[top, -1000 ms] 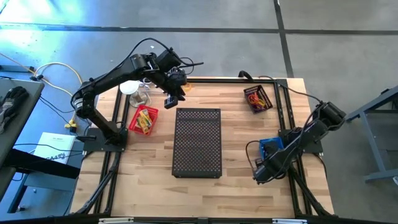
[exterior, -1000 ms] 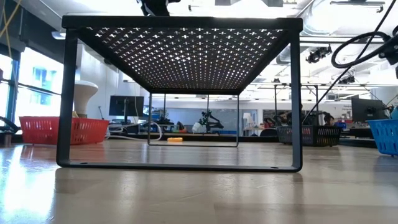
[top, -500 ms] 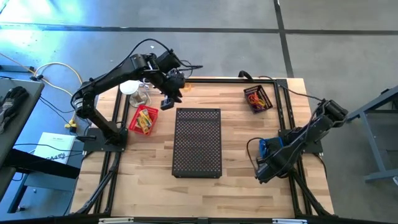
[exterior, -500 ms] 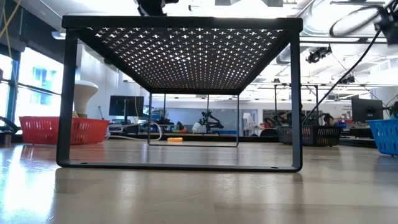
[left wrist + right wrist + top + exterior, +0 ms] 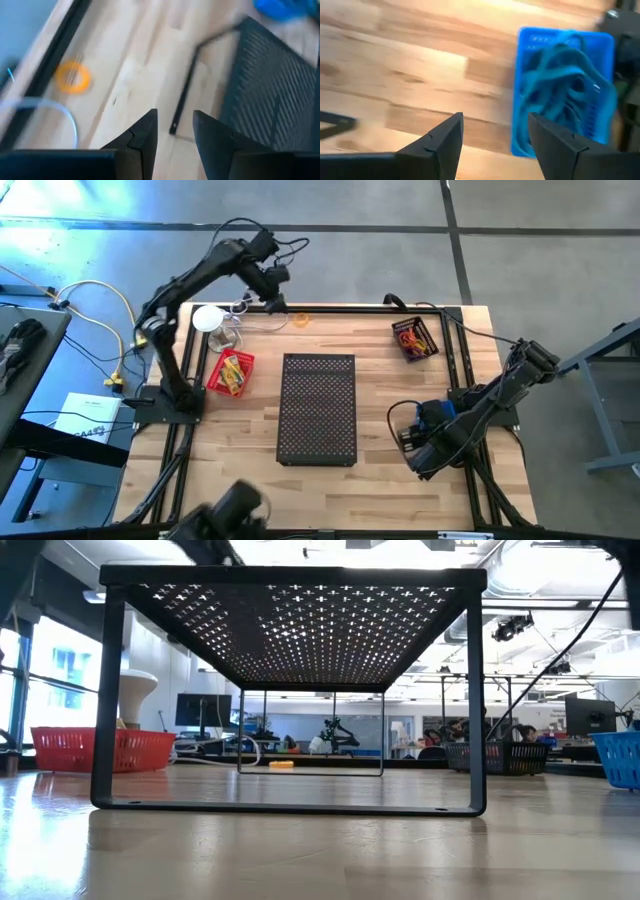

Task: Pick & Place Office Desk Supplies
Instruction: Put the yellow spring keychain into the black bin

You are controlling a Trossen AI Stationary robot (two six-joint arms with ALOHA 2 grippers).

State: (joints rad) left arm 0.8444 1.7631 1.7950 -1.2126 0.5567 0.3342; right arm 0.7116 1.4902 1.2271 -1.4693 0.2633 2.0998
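Observation:
An orange loop [image 5: 300, 320] [image 5: 73, 77] lies flat on the wood near the table's far edge. More small yellow and red supplies fill a red basket [image 5: 230, 372]; red and orange loops lie in a dark basket [image 5: 413, 338]. My left gripper [image 5: 274, 302] [image 5: 175, 142] hangs open and holds nothing, high over the far edge, just left of the orange loop. My right gripper [image 5: 410, 448] [image 5: 495, 145] is open with nothing between its fingers, beside a blue basket [image 5: 437, 416] [image 5: 565, 85] that holds blue bands.
A black perforated stand [image 5: 318, 408] [image 5: 290, 690] fills the table's middle. A white round disc with cords [image 5: 208, 318] sits at the far left. A dark blurred shape [image 5: 230, 510] shows at the near left edge. Bare wood lies between the stand and the baskets.
My left gripper has drawn back from above the stand's far left corner toward the table's far edge and has come down. My right arm has lifted out of the low view's top right. A dark blurred shape has come in at the near left edge.

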